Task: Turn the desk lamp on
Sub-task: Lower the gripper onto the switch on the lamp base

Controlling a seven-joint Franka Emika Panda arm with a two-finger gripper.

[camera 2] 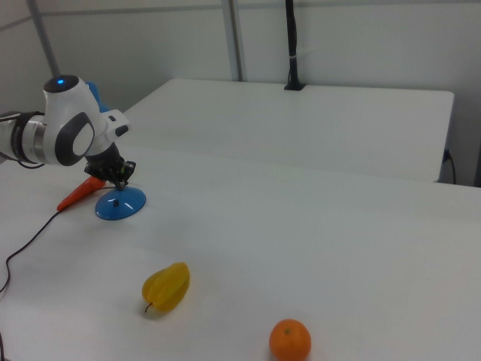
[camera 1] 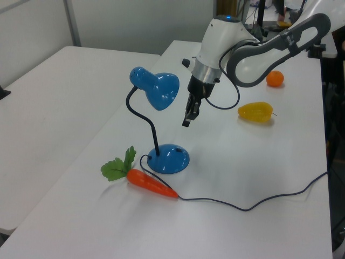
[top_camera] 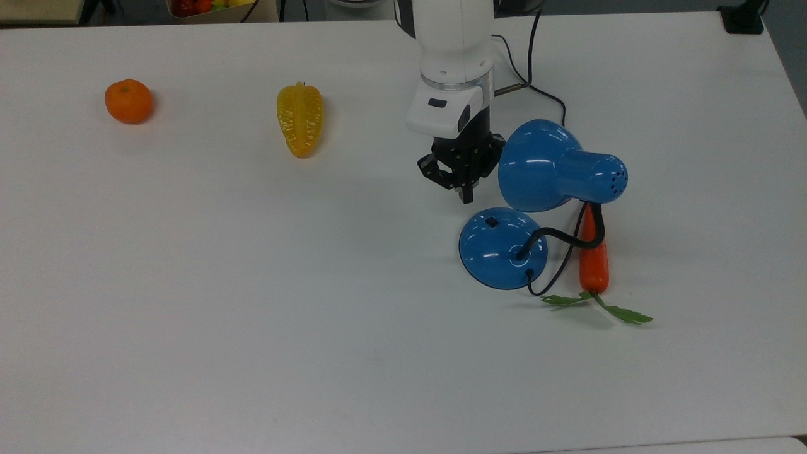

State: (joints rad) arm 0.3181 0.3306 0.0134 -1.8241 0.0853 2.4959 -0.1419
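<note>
Closed, with its two black fingers drawn together to a single tip, the gripper (top_camera: 466, 197) is seen right of centre in the upper half of the top view, pointing down at the white table (top_camera: 252, 302) with nothing held. It hangs just beside the shade's rim on the top view's left, and just above the base's upper edge in that frame; whether it touches either cannot be told. In the left view the gripper (camera 1: 186, 122) is found near the frame's centre, to the right of the shade and clear above the base.

One desk lamp (top_camera: 542, 189) is counted, right of centre in the top view. Its round blue base (top_camera: 498, 252) rests on the table, with a small black switch (top_camera: 490, 222) near the base's upper edge in that view. A black bendy neck (top_camera: 567, 238) is seen running from the base up to the blue bell-shaped shade (top_camera: 536, 165), and a black cord (top_camera: 536, 88) is led away towards the top of the frame.

One carrot (top_camera: 594, 265) with green leaves is laid just right of the base in the top view, partly under the neck. One yellow star fruit (top_camera: 299, 120) and one orange (top_camera: 128, 101) are placed in the upper left, well apart from the lamp.

A container of red and yellow items (top_camera: 208, 7) is cut off by the top edge; its contents cannot be made out further.
</note>
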